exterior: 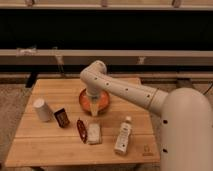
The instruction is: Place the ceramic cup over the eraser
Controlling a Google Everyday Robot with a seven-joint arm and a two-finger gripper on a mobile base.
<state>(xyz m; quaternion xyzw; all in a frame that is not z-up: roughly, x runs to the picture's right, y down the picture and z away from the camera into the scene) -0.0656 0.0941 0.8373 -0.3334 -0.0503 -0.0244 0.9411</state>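
Note:
The ceramic cup point(42, 110) is a small white tapered cup standing mouth down at the left of the wooden table point(50, 145). The eraser point(62, 117) is a small black block with an orange-red mark, just right of the cup and apart from it. My gripper point(93, 109) hangs down from the white arm over the front of the orange bowl point(102, 98), well to the right of the cup and eraser.
A slim dark red object point(82, 130) and a pale whitish-grey block point(94, 133) lie in front of the bowl. A white bottle with a cap point(123, 135) lies at the front right. A dark wall and a rail run behind the table.

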